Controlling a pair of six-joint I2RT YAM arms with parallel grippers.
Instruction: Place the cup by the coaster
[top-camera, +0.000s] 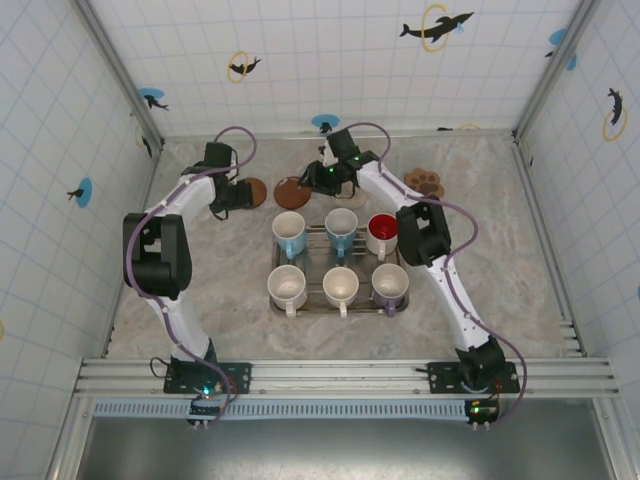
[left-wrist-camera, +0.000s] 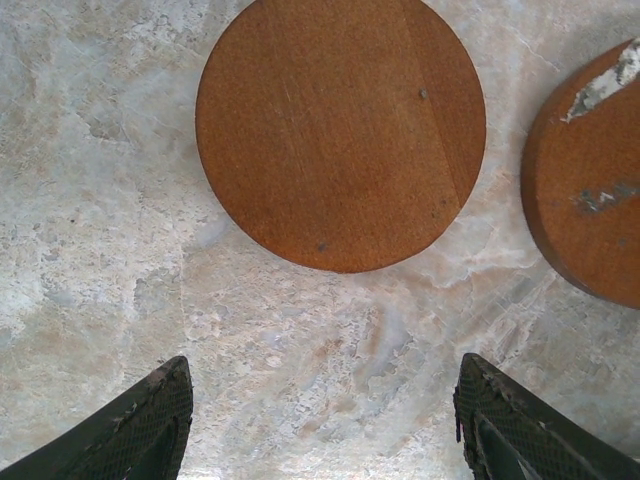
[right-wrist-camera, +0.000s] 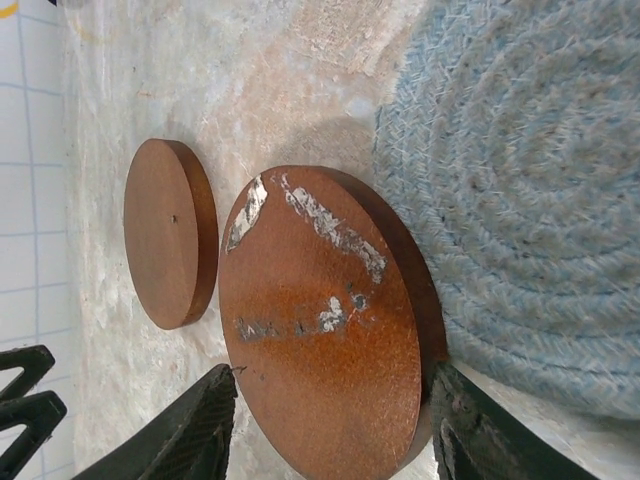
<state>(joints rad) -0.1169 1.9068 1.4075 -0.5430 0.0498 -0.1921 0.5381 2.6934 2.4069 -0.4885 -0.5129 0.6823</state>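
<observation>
Counted six cups (top-camera: 289, 232) (top-camera: 341, 230) (top-camera: 383, 233) (top-camera: 288, 287) (top-camera: 340, 287) (top-camera: 390, 285), all on one metal tray (top-camera: 315, 268); counted two round wooden coasters (left-wrist-camera: 340, 130) (left-wrist-camera: 590, 180); one paw-shaped coaster (top-camera: 424, 182) as well; one blue woven mat (right-wrist-camera: 520, 200).

Bright, even light is shining down on the marble table (top-camera: 230, 320), making shadows soft and pale. The scratched wooden coaster (right-wrist-camera: 320, 330) is casting a faint shadow beside it, and the close pictures are looking sharp.

White arms (top-camera: 175, 200), black joints (top-camera: 155, 255), purple cables (top-camera: 236, 128)
</observation>
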